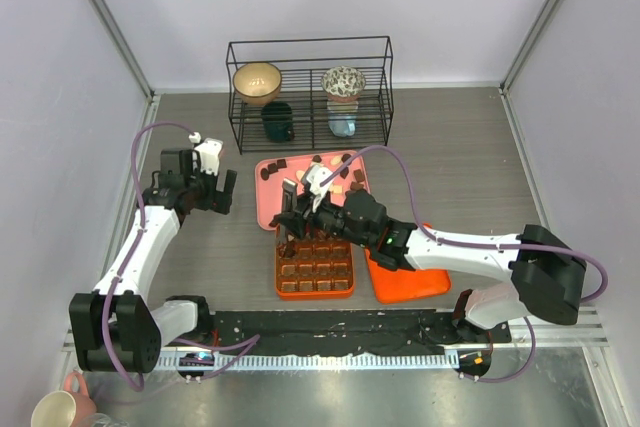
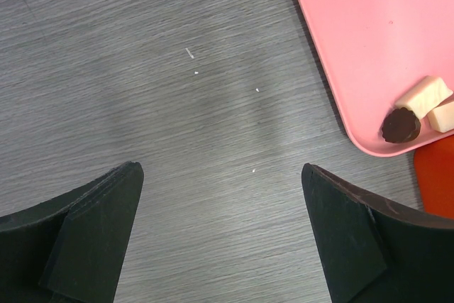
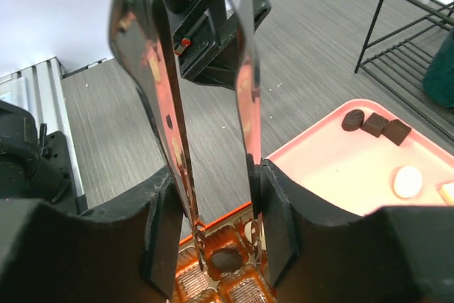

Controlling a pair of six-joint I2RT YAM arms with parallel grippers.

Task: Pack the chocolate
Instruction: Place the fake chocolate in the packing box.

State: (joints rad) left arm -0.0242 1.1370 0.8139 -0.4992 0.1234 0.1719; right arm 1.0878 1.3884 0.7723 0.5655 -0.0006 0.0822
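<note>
Right arm works tongs inside the orange gridded plastic box [image 1: 278, 277]!
The flat pink plastic tray [image 1: 268, 209] lies just behind it as the supply. The right gripper [image 3: 216, 218], part-closed, squeezes long shiny metal tongs [image 3: 159, 104], likely because the cells are too snug for its fingers. A round dark chocolate [image 3: 227, 258] sits in a cell between the tips; gripped or freed, I cannot tell. The left gripper [image 2: 220, 175] hangs wide apart, empty, beside the tray.

Orange box [image 3: 234, 285] — mostly behind the right tool [image 3: 221, 226] and tongs [image 3: 167, 104] — pink tray [image 3: 333, 168] partly off-frame.
</note>
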